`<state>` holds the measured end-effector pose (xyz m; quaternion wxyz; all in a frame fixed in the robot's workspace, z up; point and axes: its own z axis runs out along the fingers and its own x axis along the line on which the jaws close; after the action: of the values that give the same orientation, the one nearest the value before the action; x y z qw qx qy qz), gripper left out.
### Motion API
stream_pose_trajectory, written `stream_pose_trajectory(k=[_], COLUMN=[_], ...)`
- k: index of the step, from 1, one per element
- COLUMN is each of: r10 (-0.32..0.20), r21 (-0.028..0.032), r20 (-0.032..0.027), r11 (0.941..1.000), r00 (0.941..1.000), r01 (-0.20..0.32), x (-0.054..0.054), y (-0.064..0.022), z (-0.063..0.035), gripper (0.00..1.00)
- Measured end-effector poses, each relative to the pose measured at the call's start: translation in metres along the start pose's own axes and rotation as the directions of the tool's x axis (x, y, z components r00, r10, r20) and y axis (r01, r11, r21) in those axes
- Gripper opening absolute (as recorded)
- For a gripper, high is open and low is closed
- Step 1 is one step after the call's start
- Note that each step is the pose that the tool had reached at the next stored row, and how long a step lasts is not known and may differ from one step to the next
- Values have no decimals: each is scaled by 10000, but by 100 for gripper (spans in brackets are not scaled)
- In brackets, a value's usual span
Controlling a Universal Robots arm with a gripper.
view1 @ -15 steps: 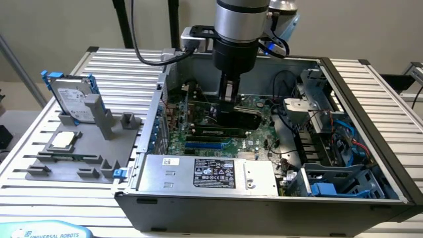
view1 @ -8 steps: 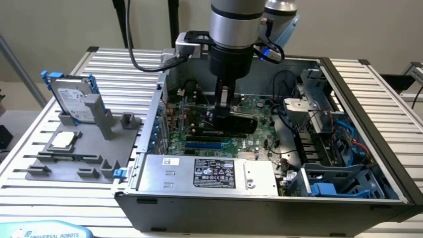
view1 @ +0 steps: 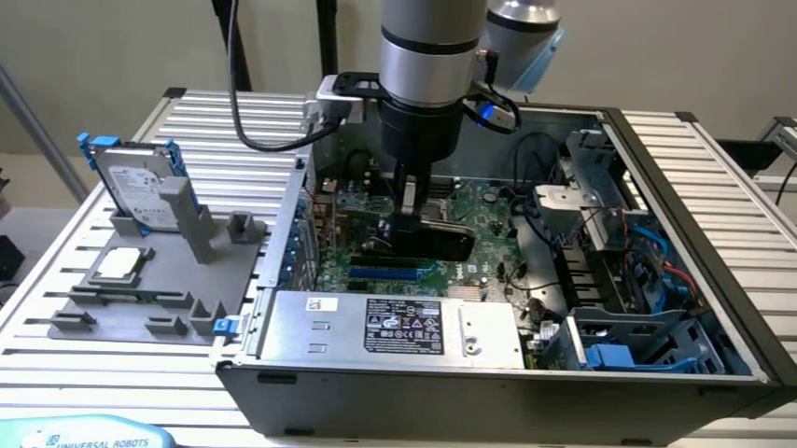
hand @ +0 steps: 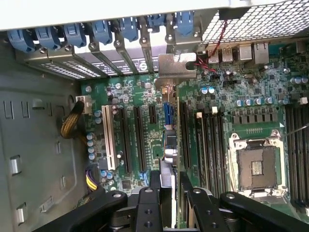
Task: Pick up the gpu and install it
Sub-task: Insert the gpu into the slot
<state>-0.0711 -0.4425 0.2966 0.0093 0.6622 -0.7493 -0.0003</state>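
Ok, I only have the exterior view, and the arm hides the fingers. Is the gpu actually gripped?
Observer: Yes. In the wrist view the gpu sits edge-on between the fingers of the gripper.
Operator: Where is its bracket?
Observer: The silver bracket is at the rear slot row, beside the blank slot covers under the blue latches. I cannot tell whether the card is seated.
Operator: And the processor socket?
Observer: The processor socket is empty.
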Motion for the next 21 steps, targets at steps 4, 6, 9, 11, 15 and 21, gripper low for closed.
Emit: stream_pose_trajectory(k=[4,6,9,11,15,21], r10=[-36,-59,-96,-107,-114,-296], r21=[1,1,9,35,46,91], r20=[0,0,1,3,6,7], r11=[10000,10000,10000,9999,9999,9995], r00=[10000,10000,10000,9999,9999,9996], r01=[36,59,96,107,114,296], x=[40,58,75,78,77,43], y=[59,97,185,207,206,211], z=[54,77,114,127,143,199], gripper=[27,27,27,27,27,27])
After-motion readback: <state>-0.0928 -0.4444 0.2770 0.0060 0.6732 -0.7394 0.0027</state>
